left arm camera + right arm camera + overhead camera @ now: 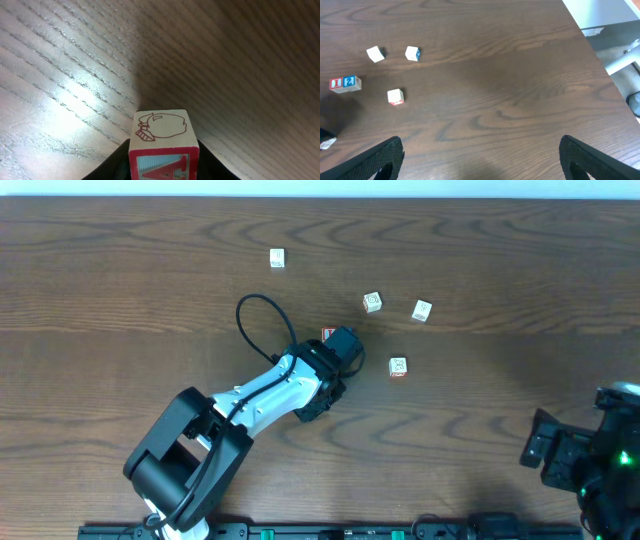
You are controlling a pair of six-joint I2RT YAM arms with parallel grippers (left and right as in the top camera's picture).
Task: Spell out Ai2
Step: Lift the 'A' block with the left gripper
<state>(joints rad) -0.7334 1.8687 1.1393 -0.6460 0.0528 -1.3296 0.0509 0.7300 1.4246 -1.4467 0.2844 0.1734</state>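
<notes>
**Grip check: left gripper around the A block, I and 2 paired**

The left gripper is set narrow, with a dark finger low on each side of the A block. I cannot tell whether the pads press on the block or stand just off it. Nor can I tell whether the block rests on the table. Taking it by the sides leaves the red A clear on the face toward the wrist camera, with an apple drawing on the adjoining face. That probably lets the letter be checked during placing. Beyond the block, that view shows only bare wood.

The I block and the 2 block sit touching, I on the left as the right wrist camera sees them. The word seems to lack only its first letter, and the A likely belongs against the I's free side. How near the A is to the pair cannot be told.

A pale block lies near the pair and three more pale blocks sit farther off, probably spares.

The right gripper is spread wide and holds nothing. It is well apart at the table's near right, likely parked to leave room.
</notes>
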